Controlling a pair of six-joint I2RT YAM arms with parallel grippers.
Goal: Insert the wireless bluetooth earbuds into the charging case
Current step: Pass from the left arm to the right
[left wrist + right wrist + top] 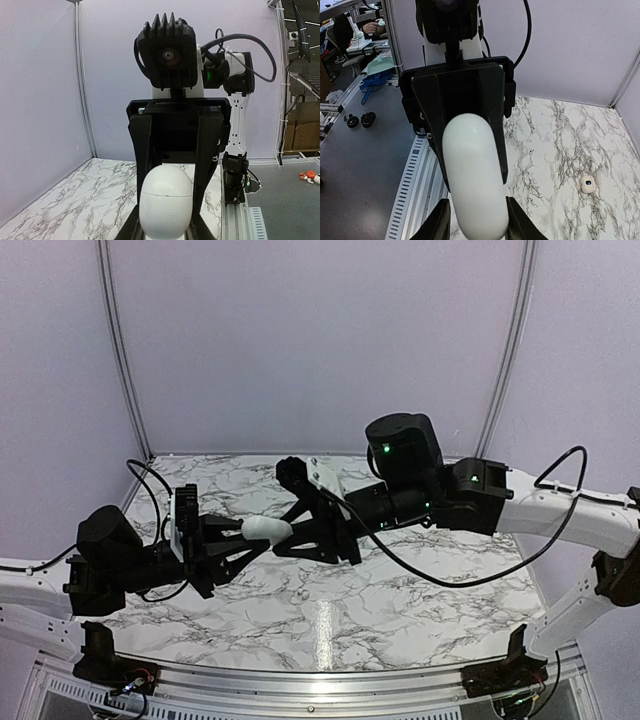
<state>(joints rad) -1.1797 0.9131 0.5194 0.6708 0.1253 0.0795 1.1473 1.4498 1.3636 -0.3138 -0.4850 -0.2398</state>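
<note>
The charging case (266,530) is a glossy white pebble with its lid shut, held in the air above the middle of the table. My left gripper (246,532) is shut on its left end and my right gripper (291,531) is closing on its right end. In the left wrist view the case (165,200) shows its lid seam, with my left gripper (165,231) round its near part and the right fingers (141,150) flanking the lid. In the right wrist view the case (472,175) sits between my right gripper (474,222). One earbud (588,184) lies on the marble; no other shows.
The marble table (400,610) is walled by pale panels at the back and sides. A metal rail (330,680) runs along the near edge with the arm bases. A grey bench (355,165) with small loose items lies beyond the rail.
</note>
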